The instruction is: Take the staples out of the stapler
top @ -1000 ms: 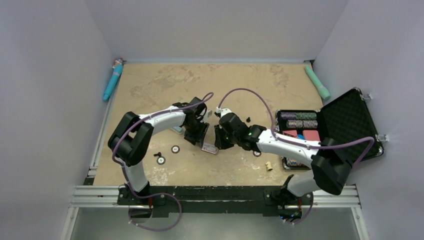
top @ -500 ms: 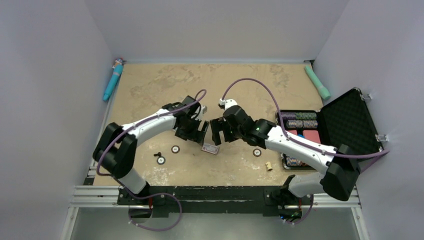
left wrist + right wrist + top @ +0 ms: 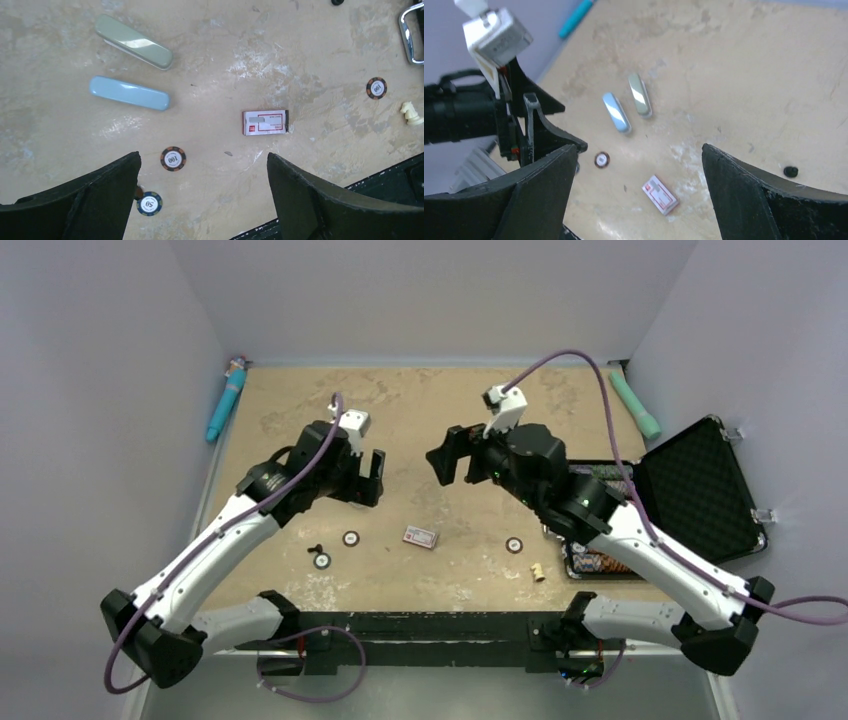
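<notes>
Two closed staplers lie side by side on the table, a grey-green stapler (image 3: 133, 41) (image 3: 640, 95) and a light blue stapler (image 3: 129, 93) (image 3: 616, 112). My left arm hides both in the top view. A tiny dark-grey strip, the staples (image 3: 228, 153) (image 3: 624, 188), lies on the bare table between a poker chip and the red-and-white staple box (image 3: 265, 122) (image 3: 662, 195) (image 3: 421, 537). My left gripper (image 3: 202, 165) (image 3: 375, 476) hangs open high above the table, holding nothing. My right gripper (image 3: 639, 150) (image 3: 441, 461) is also raised, open and holding nothing.
Poker chips (image 3: 351, 538) (image 3: 321, 560) (image 3: 514, 545) and a pale chess piece (image 3: 538, 571) lie near the front. An open black case (image 3: 700, 480) of chips stands at the right. A small black peg (image 3: 790, 171) is beyond the box. Teal tools (image 3: 227, 398) (image 3: 634, 403) lie along the back edges.
Both arms have risen and drawn apart from low over the table's middle. Both grippers have opened wide. The staple box has not moved.
</notes>
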{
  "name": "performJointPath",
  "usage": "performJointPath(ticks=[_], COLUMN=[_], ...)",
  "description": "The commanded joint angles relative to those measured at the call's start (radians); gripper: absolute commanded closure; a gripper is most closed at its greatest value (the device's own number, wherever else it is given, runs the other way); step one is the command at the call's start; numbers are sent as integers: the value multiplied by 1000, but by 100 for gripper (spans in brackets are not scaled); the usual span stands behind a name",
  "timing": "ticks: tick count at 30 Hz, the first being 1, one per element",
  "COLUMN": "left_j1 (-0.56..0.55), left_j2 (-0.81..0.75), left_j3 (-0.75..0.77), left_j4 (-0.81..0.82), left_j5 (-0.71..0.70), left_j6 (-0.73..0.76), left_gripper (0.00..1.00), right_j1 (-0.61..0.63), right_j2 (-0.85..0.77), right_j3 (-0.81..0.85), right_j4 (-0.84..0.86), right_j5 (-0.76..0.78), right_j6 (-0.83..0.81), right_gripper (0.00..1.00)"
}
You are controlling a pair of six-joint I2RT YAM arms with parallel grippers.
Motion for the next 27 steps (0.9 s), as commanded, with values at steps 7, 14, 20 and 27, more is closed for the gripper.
performJointPath(ticks=[7, 14, 20, 27], left_j1=[9, 10, 10, 11], left_j2=[-220, -459, -476, -471], left_j3=[-77, -342, -365, -366], left_j4=[103, 336, 283, 271], left_j5=[-175, -313, -314, -315], left_j6=[28, 50, 29, 28], left_gripper=[0, 0, 0, 0], right_j1=[-1, -2, -2, -2], right_j2=[-260, -327, -333, -372], right_j3=[-167, -283, -321, -346], right_j4=[378, 278, 224, 225], right_j5=[141, 163, 162, 200], right_j6=[-27, 80, 141, 150], right_gripper=[1, 1, 1, 1])
